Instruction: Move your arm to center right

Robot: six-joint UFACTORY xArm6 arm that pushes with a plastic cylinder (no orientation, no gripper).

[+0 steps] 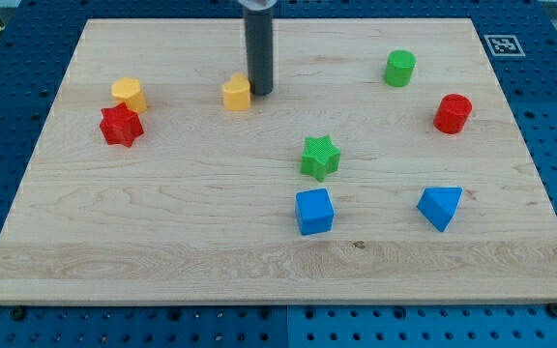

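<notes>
Eight small blocks lie scattered on the wooden board (162, 242), and we see my tip (259, 93) resting on the wood near the view's top, a little left of the middle. We have no fingers to speak of: the arm ends in a plain dark rod, so nothing is spread, pressed or pinching.

Touching or just beside my tip at its 9 o'clock sits a yellow block (237, 93). Far out toward 9 o'clock lie another yellow block (129, 94) and, against its lower left side, a red star block (121, 126).

From my tip, a green star block (320, 157) lies toward 4 o'clock, with a blue cube (314, 212) just below it. A blue triangular block (440, 206) sits further toward the view's right.

Off at 3 o'clock we see a green cylinder (399, 69) and a red cylinder (453, 113). The centre right of the board, the task's goal, lies around the red cylinder, well apart from my tip.
</notes>
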